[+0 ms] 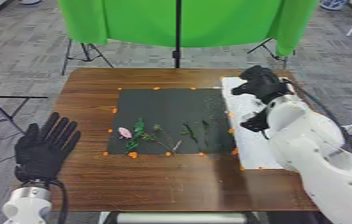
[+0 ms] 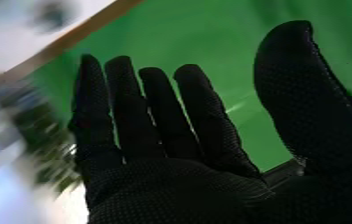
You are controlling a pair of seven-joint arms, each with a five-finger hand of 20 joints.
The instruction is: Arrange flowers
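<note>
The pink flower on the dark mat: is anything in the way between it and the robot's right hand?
Nothing upright that I can see. A leafy green stem lies on the mat beside the pink flower, on the right hand's side.

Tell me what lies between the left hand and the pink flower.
In the head view, a strip of brown tabletop lies between the left hand and the pink flower, then an orange mark at the edge of the black mat.
</note>
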